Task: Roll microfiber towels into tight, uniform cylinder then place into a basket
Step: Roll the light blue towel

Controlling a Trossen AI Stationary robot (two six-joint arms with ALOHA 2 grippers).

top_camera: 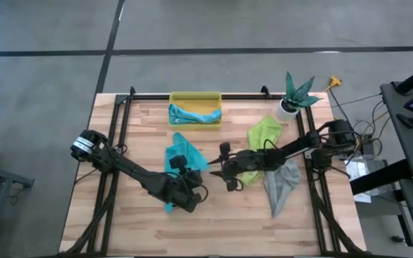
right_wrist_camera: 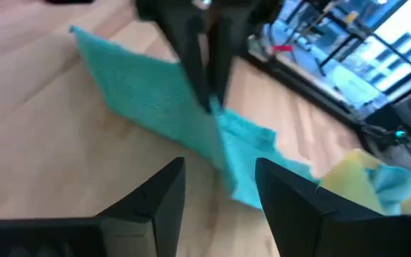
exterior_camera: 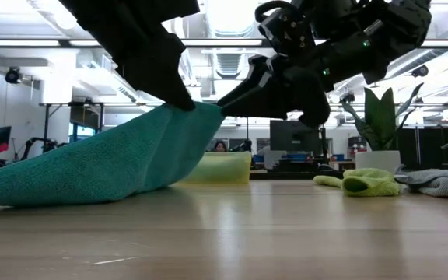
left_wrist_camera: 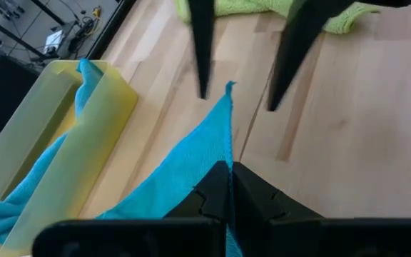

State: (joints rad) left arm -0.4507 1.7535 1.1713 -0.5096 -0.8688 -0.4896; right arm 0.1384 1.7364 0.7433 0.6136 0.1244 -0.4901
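High view: our left gripper (top_camera: 185, 188) clamped on teal towel (top_camera: 181, 159), lifting edge; right gripper (top_camera: 226, 172) alongside, jaws apart, empty.

Bright, even light falls from ceiling strips (exterior_camera: 232, 47) at twelve o'clock in the low view, glaring there. Table shadows are soft. The right wrist view is motion-blurred.

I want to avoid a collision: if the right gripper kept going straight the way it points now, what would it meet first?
Probably the teal towel: the open right gripper points at its raised edge, which the left gripper pinches shut just behind. Depth is unclear, so the left gripper's fingers could come almost as soon.
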